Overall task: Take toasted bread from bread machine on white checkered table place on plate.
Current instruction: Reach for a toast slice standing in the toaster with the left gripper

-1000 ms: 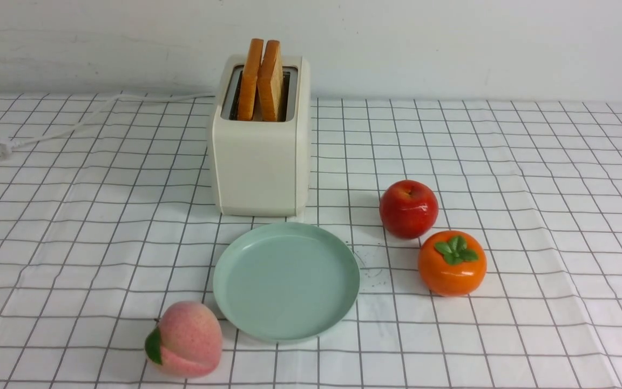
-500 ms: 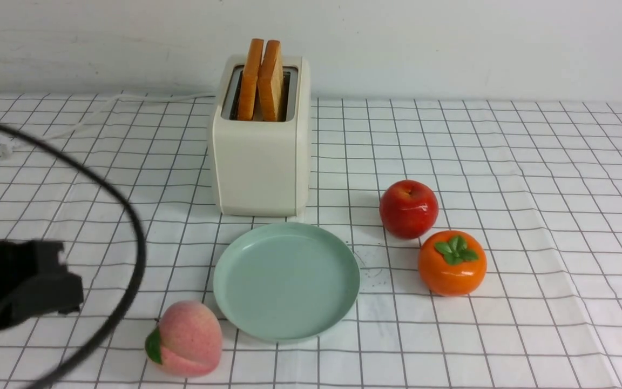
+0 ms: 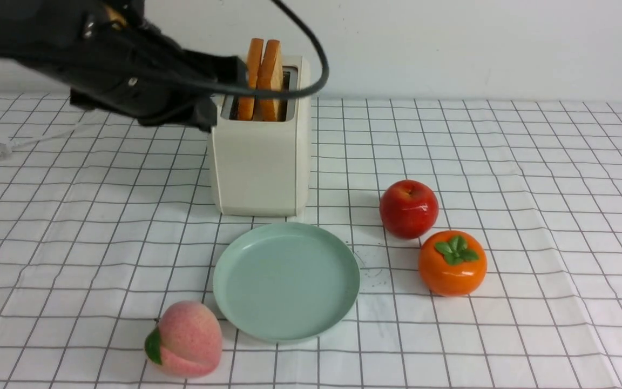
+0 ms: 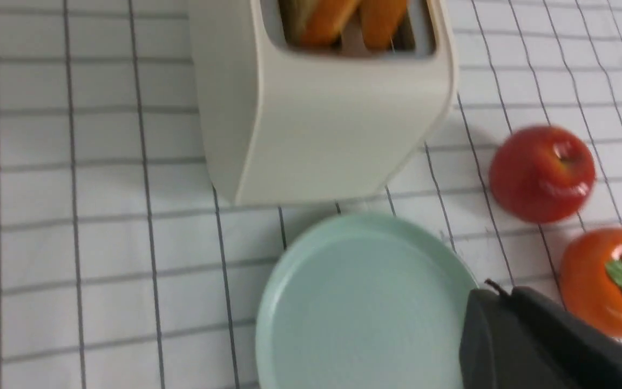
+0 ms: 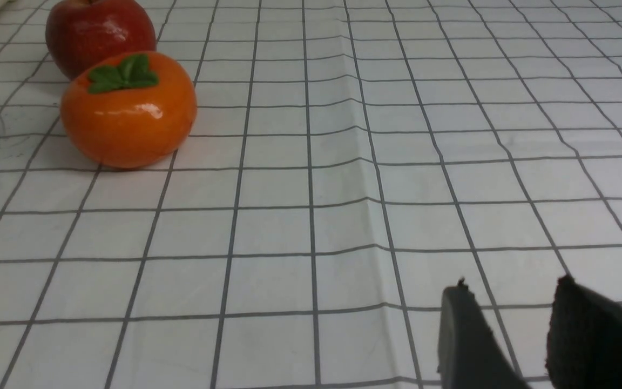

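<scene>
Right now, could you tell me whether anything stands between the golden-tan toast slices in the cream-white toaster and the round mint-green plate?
Nothing visible does. The toast slices stand in the toaster; the plate lies bare before it, the red apple, orange persimmon and pink peach beside it.

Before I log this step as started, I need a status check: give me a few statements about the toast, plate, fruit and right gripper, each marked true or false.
1. Both slices of toasted bread stand in the bread machine. True.
2. The plate holds one slice. False: it is bare.
3. The peach lies to the plate's right. False: it sits at the plate's left front; the apple and persimmon are on the right.
4. The right gripper is open with nothing between its fingers. True.
</scene>
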{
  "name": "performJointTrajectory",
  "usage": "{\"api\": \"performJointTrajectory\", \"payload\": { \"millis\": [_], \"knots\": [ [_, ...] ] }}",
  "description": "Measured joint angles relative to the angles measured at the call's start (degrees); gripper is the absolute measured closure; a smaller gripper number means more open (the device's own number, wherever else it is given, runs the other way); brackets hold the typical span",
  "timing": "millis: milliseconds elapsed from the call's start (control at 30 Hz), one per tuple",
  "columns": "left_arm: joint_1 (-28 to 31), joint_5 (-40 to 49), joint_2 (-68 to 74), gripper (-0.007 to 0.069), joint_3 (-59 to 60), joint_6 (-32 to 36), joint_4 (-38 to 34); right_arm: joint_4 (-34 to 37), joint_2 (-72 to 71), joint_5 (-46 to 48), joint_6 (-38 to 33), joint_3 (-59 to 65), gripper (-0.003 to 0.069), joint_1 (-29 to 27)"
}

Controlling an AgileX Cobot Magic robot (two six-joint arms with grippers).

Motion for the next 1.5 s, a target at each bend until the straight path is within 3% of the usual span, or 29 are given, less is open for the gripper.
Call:
{"api": "performJointTrajectory", "payload": {
  "millis": [267, 767, 1033, 1400, 1500],
  "knots": [
    [0.1, -0.2, 15.4, 0.0322, -12.5, -0.2, 7.5, 0.0, 0.0, 0.0, 0.0, 0.0, 0.0420, 0.0],
    [0.4, -13.3, 23.8, 0.0291, -16.3, -0.8, 15.6, 0.0, 0.0, 0.0, 0.0, 0.0, 0.0420, 0.0],
    [0.4, -18.9, 24.0, 0.0333, -16.3, -5.0, 22.6, 0.0, 0.0, 0.0, 0.0, 0.0, 0.0420, 0.0],
    [0.4, -19.7, 24.0, 0.0583, -16.3, -6.8, 24.0, 0.0, 0.0, 0.0, 0.0, 0.0, 0.0420, 0.0],
    [0.4, -19.7, 24.0, 0.0608, -16.4, -7.1, 24.0, 0.0, 0.0, 0.0, 0.0, 0.0, 0.0420, 0.0]
  ]
}}
